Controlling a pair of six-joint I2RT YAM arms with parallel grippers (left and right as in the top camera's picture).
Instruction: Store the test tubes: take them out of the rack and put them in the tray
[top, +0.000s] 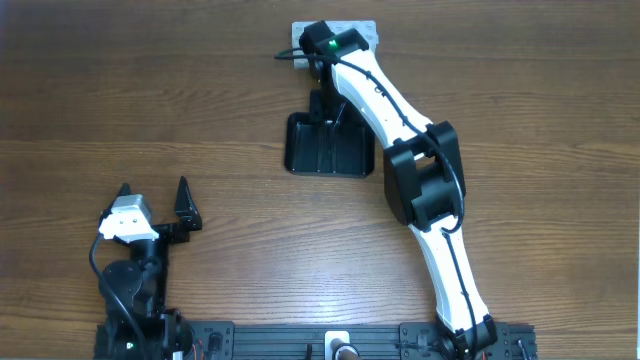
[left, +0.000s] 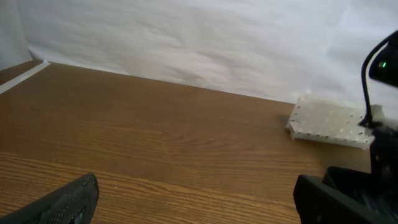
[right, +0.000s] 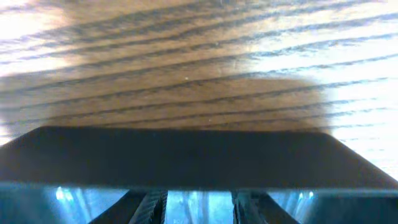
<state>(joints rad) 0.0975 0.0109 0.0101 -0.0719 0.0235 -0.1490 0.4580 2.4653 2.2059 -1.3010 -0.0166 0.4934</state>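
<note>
wooden table (top: 150, 90) under both arms. right gripper (top: 325, 108) hung low over black tray (top: 335, 158), at far rim; open or closed could not be told. white rack (top: 368, 32) sat just beyond it. left gripper (top: 154, 192) stood well apart from tray, fingers spread, holding nothing.

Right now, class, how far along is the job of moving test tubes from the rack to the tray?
Not done yet, though pale glassy shapes lie in the black tray, likely tubes, and the white rack shows none standing where visible. In hand: the right gripper sits low at the tray's rack-side end; any load is hidden. Left: possibly little. The left gripper rests open, aside.
</note>
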